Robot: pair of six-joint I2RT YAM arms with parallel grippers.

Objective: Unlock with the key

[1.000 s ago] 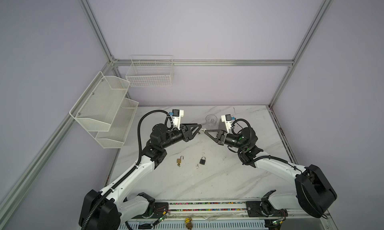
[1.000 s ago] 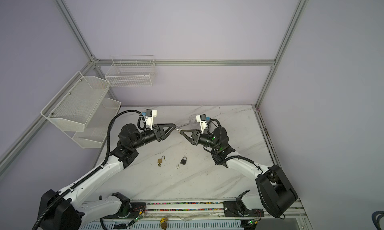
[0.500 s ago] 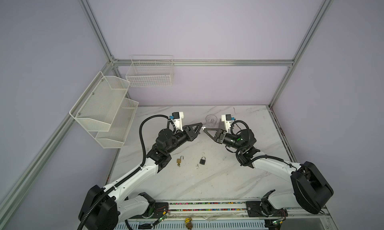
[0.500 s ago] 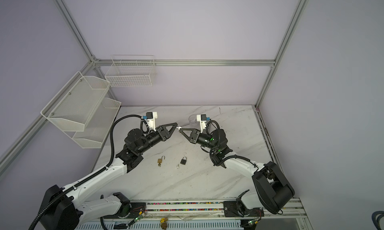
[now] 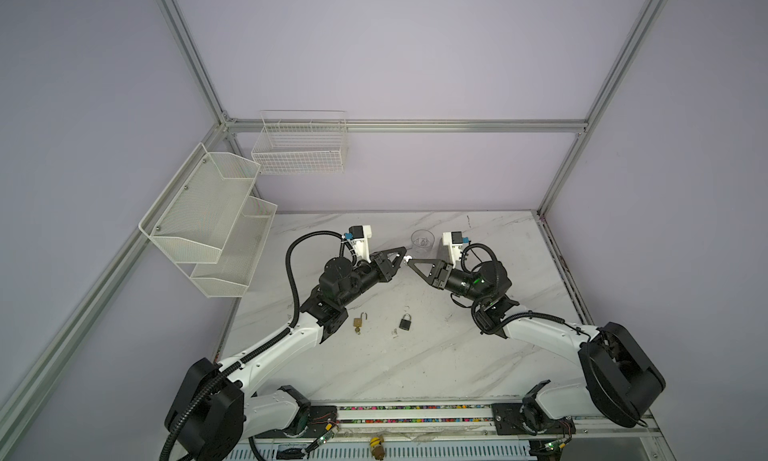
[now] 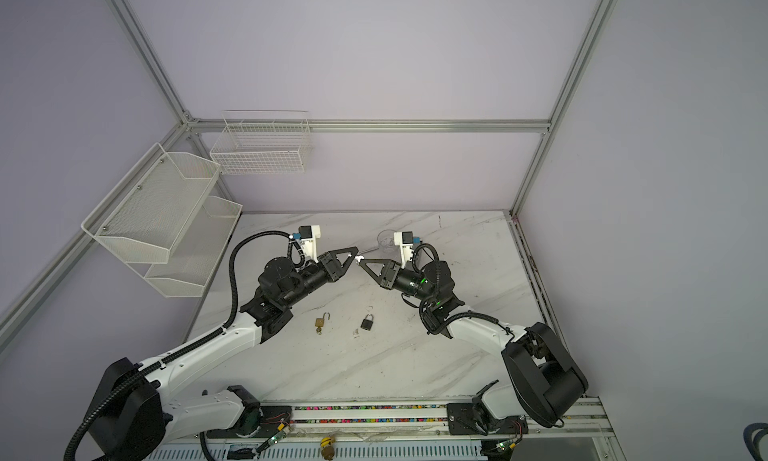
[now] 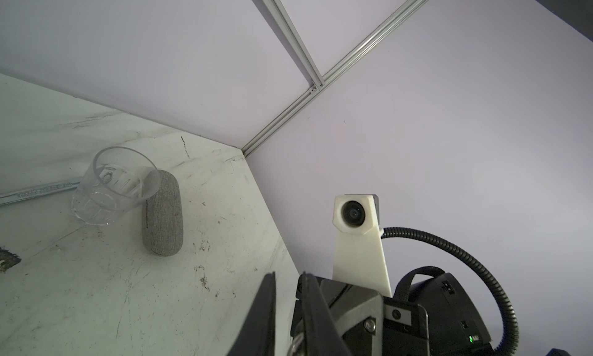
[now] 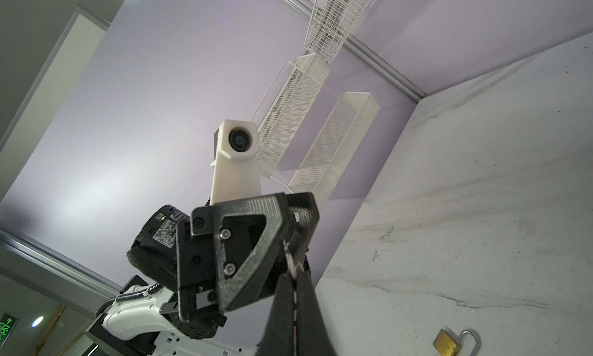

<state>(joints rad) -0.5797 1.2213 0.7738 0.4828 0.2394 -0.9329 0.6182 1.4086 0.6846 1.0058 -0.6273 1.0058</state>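
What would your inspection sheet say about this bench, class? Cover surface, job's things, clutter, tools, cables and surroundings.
Surface: marble table, scuffed.
Job's things: brass padlock, shackle open; black padlock, shackle looks closed; key in mid-air between the tools.
Clutter: glass; grey case beside it; small metal bits beside the black padlock.
Tools: right tool shut on key; left tool at the key, grip unclear.
Cables: black conduit looped over the left arm.
Surroundings: mesh shelves and wire basket on the walls.
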